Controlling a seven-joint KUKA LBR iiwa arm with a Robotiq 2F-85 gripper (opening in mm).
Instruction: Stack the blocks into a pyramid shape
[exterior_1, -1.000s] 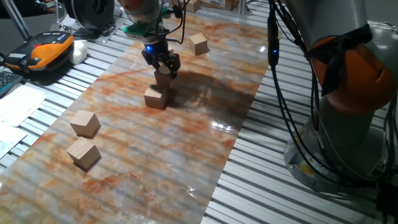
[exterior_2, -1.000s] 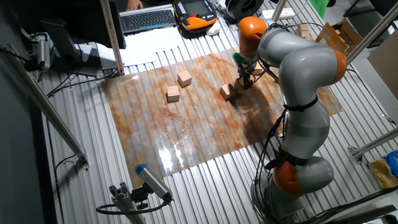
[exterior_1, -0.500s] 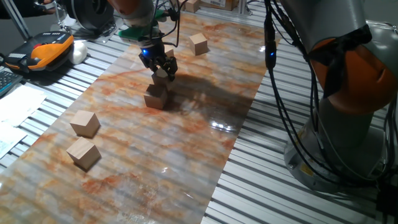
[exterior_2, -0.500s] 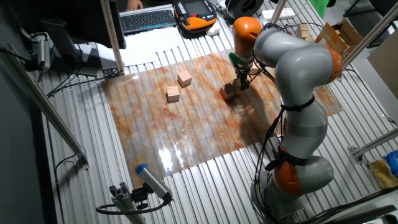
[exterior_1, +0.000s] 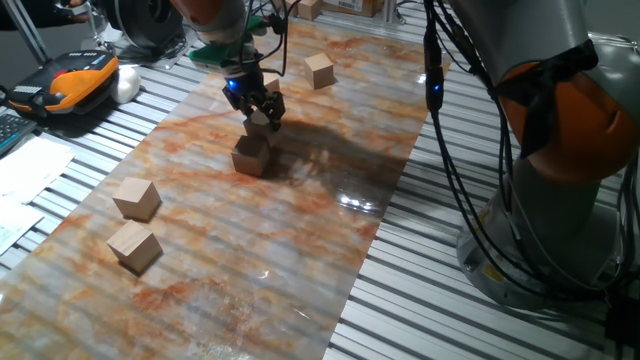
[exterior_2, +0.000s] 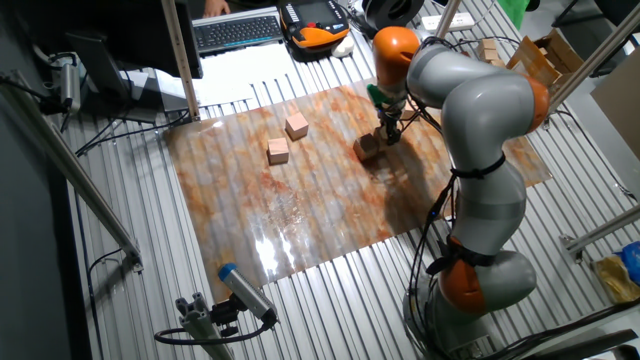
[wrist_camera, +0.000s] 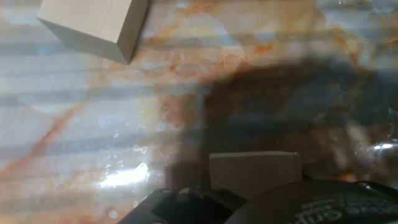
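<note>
My gripper (exterior_1: 259, 113) hangs over the far part of the marbled mat (exterior_1: 300, 240), shut on a tan wooden block (exterior_1: 262, 121) held off the mat. Just in front of it, another block (exterior_1: 250, 156) rests on the mat; the held one sits slightly above and behind it. In the hand view the held block (wrist_camera: 255, 175) fills the bottom edge and a lying block (wrist_camera: 93, 23) shows at top left. Two more blocks (exterior_1: 135, 198) (exterior_1: 133, 246) lie near the left, and one (exterior_1: 319, 70) lies at the far end. The other fixed view shows the gripper (exterior_2: 384, 136) beside the block (exterior_2: 366, 148).
The robot's base (exterior_1: 560, 210) and dangling black cables (exterior_1: 450, 150) stand right of the mat. An orange-and-black device (exterior_1: 75, 80) lies off the mat's left, and a keyboard (exterior_2: 238, 30) lies beyond it. A slatted metal tabletop (exterior_1: 420, 300) surrounds the mat.
Over the last second my gripper shifted slightly left and nearer with the block still in it. In the last half second it has barely moved.
</note>
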